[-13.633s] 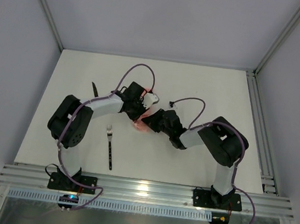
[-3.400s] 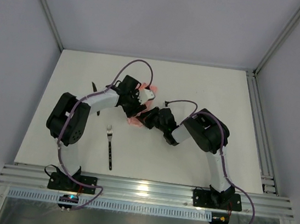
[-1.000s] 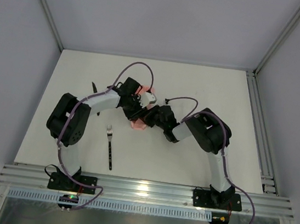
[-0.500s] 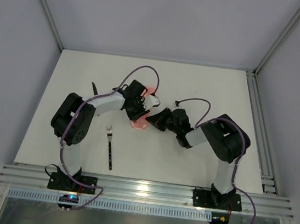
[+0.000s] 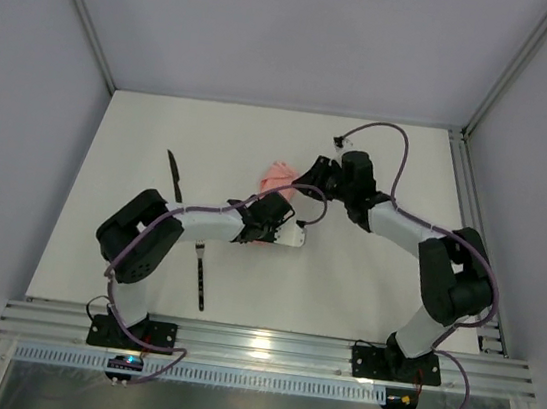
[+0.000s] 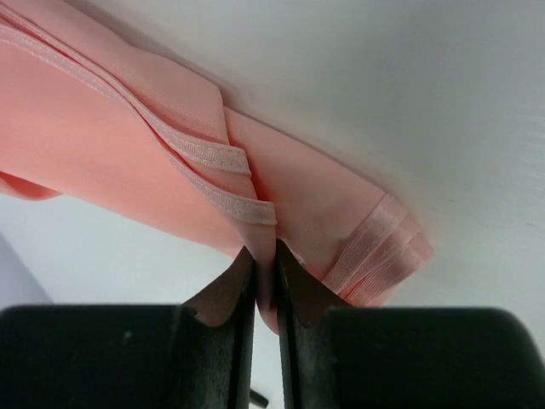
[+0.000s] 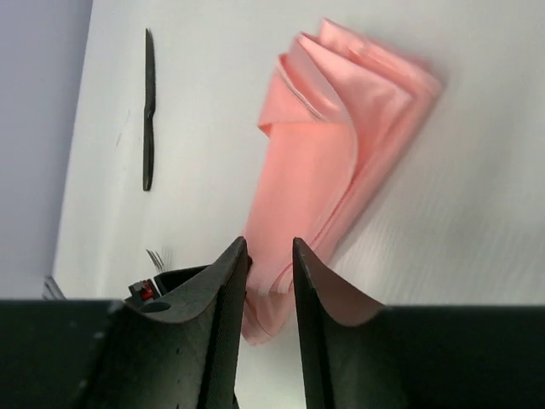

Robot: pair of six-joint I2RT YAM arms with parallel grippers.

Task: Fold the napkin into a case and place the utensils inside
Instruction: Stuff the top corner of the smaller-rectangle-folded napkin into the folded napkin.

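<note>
Left wrist view has my left jaws closed on a lower edge of the napkin (image 6: 128,153), with a pinch of hemmed layers caught between them and the rest of the cloth running up and left from the tips. From above, the bundle's long axis runs from those jaws toward the far side of the tabletop (image 5: 382,300). My right jaws stand slightly apart near that far end, holding nothing that I can see. The cloth is pale pink, folded in loose layers into a narrow wedge, not yet a tidy pocket. Knife (image 5: 173,173) and fork (image 5: 201,271) lie off to its left, nearer my left arm.
</note>
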